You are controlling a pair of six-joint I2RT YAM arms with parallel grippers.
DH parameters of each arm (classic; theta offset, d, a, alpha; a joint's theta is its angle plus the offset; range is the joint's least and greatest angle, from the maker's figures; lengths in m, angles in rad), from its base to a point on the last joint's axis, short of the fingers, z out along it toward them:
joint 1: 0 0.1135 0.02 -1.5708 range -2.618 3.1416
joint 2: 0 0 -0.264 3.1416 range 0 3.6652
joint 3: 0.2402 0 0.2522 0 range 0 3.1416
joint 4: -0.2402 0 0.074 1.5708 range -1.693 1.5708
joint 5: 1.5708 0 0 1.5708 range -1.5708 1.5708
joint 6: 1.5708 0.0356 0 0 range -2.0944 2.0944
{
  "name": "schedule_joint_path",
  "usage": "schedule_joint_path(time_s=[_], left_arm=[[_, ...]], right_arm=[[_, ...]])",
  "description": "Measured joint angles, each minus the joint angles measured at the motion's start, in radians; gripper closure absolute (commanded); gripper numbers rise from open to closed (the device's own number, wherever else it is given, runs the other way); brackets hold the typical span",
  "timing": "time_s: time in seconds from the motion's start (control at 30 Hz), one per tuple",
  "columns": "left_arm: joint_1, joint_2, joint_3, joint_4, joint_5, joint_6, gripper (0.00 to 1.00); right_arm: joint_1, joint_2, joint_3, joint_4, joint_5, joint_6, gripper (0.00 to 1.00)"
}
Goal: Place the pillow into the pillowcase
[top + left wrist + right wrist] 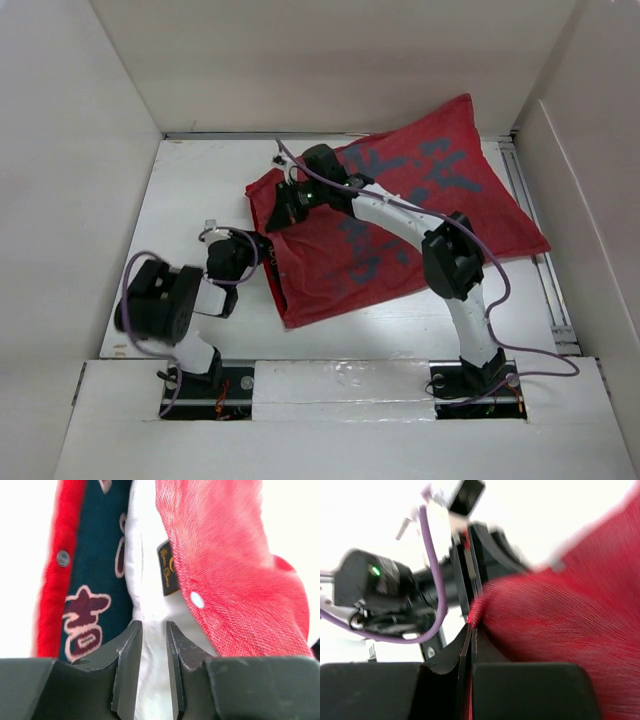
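Note:
The red pillowcase [400, 220] lies spread over the middle and right of the table. Its print shows through as dark blotches. In the left wrist view its red cloth [235, 570] is parted, and the white pillow [147, 595] shows inside the mouth beside a dark blue printed lining. My left gripper [263, 253] is at the case's left edge. Its jaws [154, 625] stand slightly apart with white pillow fabric lying in the gap. My right gripper [276, 218] reaches across to the case's left edge and is shut [472, 625] on the red hem [479, 611].
White walls box in the table on the left, back and right. A metal rail [555, 290] runs along the right side. A black label [167, 567] and snap buttons [197, 600] sit at the case's mouth. The left arm's wrist [370, 580] and purple cable are close to my right gripper.

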Motion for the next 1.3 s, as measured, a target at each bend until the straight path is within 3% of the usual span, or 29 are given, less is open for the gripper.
schedule_joint_path(time_s=[0.07,0.17,0.23,0.37,0.47,0.5,0.53,0.6,0.67,0.73,0.83,0.97,1.03,1.1,1.2,1.3], left_arm=[[0.009,-0.164,-0.022,-0.145,-0.072,0.000,0.77],[0.009,-0.389,0.048,-0.459,-0.208,-0.004,0.61],[0.008,-0.491,0.132,-0.684,-0.304,-0.015,0.59],[0.040,-0.604,0.261,-1.035,-0.463,-0.024,0.58],[0.148,-0.607,0.332,-1.194,-0.485,0.006,0.58],[0.187,-0.601,0.344,-1.250,-0.476,0.034,0.55],[0.238,-0.593,0.355,-1.251,-0.477,0.034,0.55],[0.294,-0.561,0.370,-1.268,-0.441,0.087,0.53],[0.312,-0.487,0.431,-1.292,-0.406,0.140,0.51],[0.315,-0.375,0.542,-1.300,-0.346,0.191,0.45],[0.314,-0.202,0.720,-1.266,-0.226,0.264,0.46],[0.279,-0.028,0.923,-1.270,-0.116,0.335,0.31],[0.253,0.048,1.010,-1.271,-0.059,0.361,0.22],[0.233,0.116,1.089,-1.297,-0.014,0.386,0.20],[0.216,0.220,1.194,-1.337,0.048,0.420,0.11],[0.214,0.351,1.307,-1.368,0.124,0.457,0.09]], right_arm=[[0.013,0.000,0.050,0.023,-0.005,0.009,1.00],[0.018,0.000,0.099,0.051,0.005,0.018,1.00],[0.018,0.009,0.138,0.054,0.010,0.020,1.00],[0.018,0.087,0.218,0.066,0.052,0.016,1.00],[0.026,0.156,0.221,0.062,0.092,0.013,0.99],[0.029,0.180,0.214,0.064,0.100,0.013,0.56],[0.032,0.203,0.205,0.064,0.106,0.014,0.56],[0.039,0.225,0.185,0.063,0.112,0.019,0.36],[0.053,0.225,0.180,0.057,0.110,0.024,0.01],[0.074,0.195,0.179,0.059,0.109,0.022,0.01],[0.094,0.084,0.174,0.021,0.110,0.018,0.01],[0.026,-0.151,0.175,-0.021,0.124,0.007,0.01],[-0.087,-0.262,0.176,-0.021,0.134,0.000,0.01],[-0.251,-0.333,0.187,-0.027,0.156,-0.008,0.01],[-0.488,-0.354,0.191,-0.054,0.229,-0.013,0.01],[-0.645,-0.323,0.148,-0.090,0.322,-0.011,0.01]])
